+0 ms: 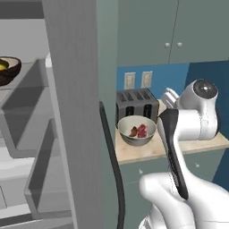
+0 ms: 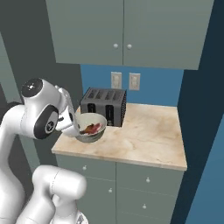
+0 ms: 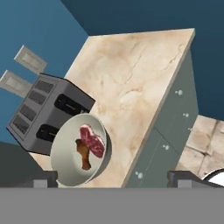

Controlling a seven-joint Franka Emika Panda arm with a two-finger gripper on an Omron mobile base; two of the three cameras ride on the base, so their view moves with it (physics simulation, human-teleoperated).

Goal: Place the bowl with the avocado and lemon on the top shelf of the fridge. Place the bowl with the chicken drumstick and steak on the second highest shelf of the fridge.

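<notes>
Hand view: jaws wide open, empty, above pale bowl w/ steak.

A pale bowl holding the steak and the chicken drumstick sits near the marble table's left front corner, just before a black toaster, beside the white arm.

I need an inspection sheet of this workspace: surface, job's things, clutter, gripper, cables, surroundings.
Surface: marble counter, mostly bare.
Job's things: grey bowl with steak and drumstick on the counter's left end; brown bowl with lemon on a fridge shelf.
Clutter: toaster behind the grey bowl.
Gripper: gripper open, holding nothing.
Cables: nothing seen.
Surroundings: open fridge door, wall cabinets, two outlets.
</notes>
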